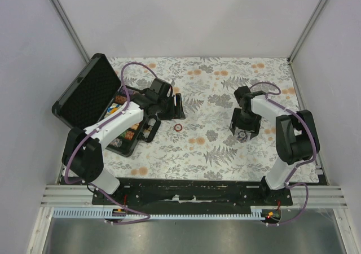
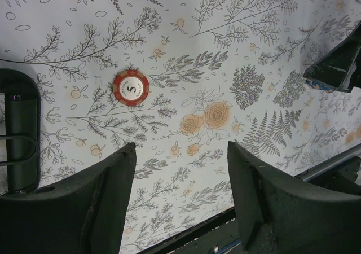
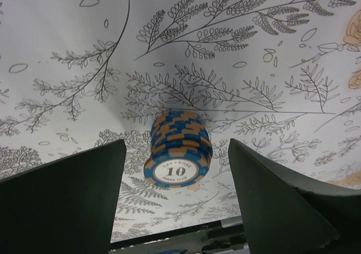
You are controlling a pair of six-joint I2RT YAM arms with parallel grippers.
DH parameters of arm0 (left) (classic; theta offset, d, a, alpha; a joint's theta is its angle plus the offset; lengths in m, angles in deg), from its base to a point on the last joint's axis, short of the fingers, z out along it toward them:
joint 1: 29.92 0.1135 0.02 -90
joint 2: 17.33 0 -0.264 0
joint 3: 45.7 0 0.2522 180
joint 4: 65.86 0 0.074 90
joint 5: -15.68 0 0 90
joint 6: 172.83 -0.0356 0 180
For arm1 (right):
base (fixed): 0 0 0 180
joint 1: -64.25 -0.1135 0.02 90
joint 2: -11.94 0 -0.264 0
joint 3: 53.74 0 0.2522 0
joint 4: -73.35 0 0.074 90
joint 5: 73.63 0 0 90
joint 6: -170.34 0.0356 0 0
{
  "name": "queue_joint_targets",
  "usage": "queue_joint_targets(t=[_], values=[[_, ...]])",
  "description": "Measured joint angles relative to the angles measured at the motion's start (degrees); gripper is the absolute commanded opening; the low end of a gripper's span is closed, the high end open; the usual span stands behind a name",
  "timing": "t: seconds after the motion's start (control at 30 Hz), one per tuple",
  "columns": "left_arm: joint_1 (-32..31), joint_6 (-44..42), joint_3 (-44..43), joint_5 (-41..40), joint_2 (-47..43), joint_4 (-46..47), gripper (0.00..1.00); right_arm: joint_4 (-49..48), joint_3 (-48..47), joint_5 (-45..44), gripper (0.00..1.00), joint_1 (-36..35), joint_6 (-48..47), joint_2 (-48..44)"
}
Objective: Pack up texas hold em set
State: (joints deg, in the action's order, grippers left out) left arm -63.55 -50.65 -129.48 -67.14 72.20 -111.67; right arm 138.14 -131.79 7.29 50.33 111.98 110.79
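Observation:
The black case lies open at the left, with rows of striped chips in its tray. A single red chip marked 5 lies flat on the floral cloth; in the left wrist view it sits ahead of the fingers. My left gripper is open and empty, just right of the case and apart from the red chip. A stack of blue and orange chips marked 10 stands between the open jaws of my right gripper, untouched. The card box, buttons and triangle are not visible.
The floral cloth covers the table. The case's handle shows at the left edge of the left wrist view. The right gripper shows far right there. White walls enclose the table; a black rail runs along the near edge.

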Motion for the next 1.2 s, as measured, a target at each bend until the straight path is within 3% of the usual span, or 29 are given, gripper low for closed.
queue_joint_targets(t=[0.73,1.2], values=[[0.0,0.42,1.09,-0.15,-0.79,0.79,0.72,-4.68,3.87,5.73,0.59,1.77,2.86,1.31],[0.0,0.46,1.53,-0.22,-2.08,0.85,0.71,-7.23,6.32,6.08,0.17,1.79,3.54,-0.9]])
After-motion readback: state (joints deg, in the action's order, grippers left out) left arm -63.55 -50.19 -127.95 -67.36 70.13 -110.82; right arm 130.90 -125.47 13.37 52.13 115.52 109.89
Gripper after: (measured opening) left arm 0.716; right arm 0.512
